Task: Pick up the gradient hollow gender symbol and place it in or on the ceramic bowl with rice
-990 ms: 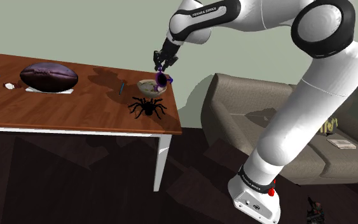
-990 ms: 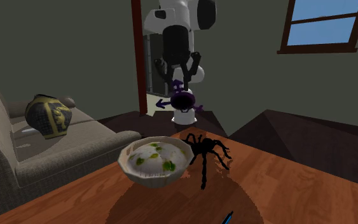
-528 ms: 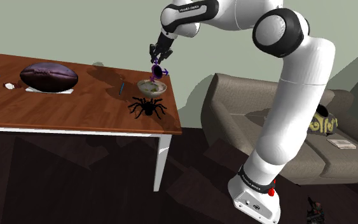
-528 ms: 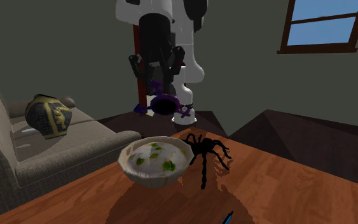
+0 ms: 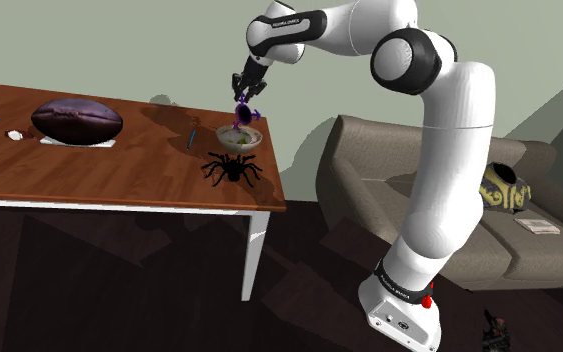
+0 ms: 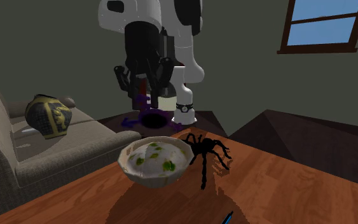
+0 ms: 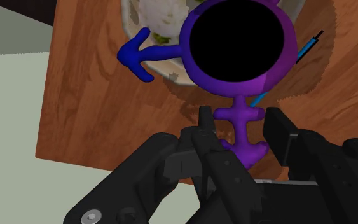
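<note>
Between the gripper's [image 7: 241,121] two black fingers [image 7: 279,127] sits the foot of the symbol [image 7: 234,92], pinched at the end of its stem; the fingers stand only as far apart as that foot allows. Beyond the fingertips the stem carries a small crossbar and then a wide hollow ring. The ring is purple, and a blue arrow branches off its side.

Straight below the gripper [image 5: 242,90] in the shoulder view, the symbol [image 5: 243,108] hangs in the air just above the bowl [image 5: 239,140], apart from it. The second exterior view has the gripper [image 6: 147,92] pointing down with the symbol [image 6: 151,119] dangling under it, above the bowl's [image 6: 128,156] far rim as seen from there. Along the gripper's own line of sight the ring overlaps the bowl [image 7: 128,19], whose white rice with green flecks shows beside the arrow.

The bowl stands on a wooden table [image 5: 89,175] near its corner. A black spider [image 5: 232,168] lies on the table just beside the bowl, and a blue pen [image 5: 190,138] lies near it too. Well away from the gripper, a dark football [image 5: 77,120] rests on the same table. A sofa [image 5: 439,200] stands beyond the arm, with a patterned vase on it
</note>
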### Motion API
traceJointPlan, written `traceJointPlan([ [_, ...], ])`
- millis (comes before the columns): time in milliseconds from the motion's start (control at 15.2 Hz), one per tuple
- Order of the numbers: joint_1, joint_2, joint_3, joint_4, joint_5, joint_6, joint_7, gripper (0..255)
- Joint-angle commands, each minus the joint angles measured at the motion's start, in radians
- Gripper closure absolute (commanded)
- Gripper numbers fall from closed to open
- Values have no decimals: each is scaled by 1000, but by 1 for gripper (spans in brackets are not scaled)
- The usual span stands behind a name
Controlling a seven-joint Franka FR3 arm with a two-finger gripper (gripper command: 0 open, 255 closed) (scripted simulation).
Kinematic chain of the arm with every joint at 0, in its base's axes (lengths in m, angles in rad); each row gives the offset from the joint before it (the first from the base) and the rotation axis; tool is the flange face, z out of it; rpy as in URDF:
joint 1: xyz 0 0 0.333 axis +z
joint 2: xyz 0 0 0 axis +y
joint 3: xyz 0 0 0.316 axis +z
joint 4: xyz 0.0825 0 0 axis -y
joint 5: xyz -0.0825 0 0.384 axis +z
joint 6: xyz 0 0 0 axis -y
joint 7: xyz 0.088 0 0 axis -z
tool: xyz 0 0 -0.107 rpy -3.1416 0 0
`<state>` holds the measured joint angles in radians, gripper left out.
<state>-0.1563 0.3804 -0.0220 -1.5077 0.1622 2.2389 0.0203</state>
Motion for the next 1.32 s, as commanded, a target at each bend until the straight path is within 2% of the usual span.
traceJointPlan([
  [0,0,4,1,-21,2,25,-4,255],
  [660,-1,38,7,-105,17,143,-25,255],
  [1188,-1,39,7,-106,17,144,-25,255],
  [1254,-1,39,7,-106,17,144,-25,0],
])
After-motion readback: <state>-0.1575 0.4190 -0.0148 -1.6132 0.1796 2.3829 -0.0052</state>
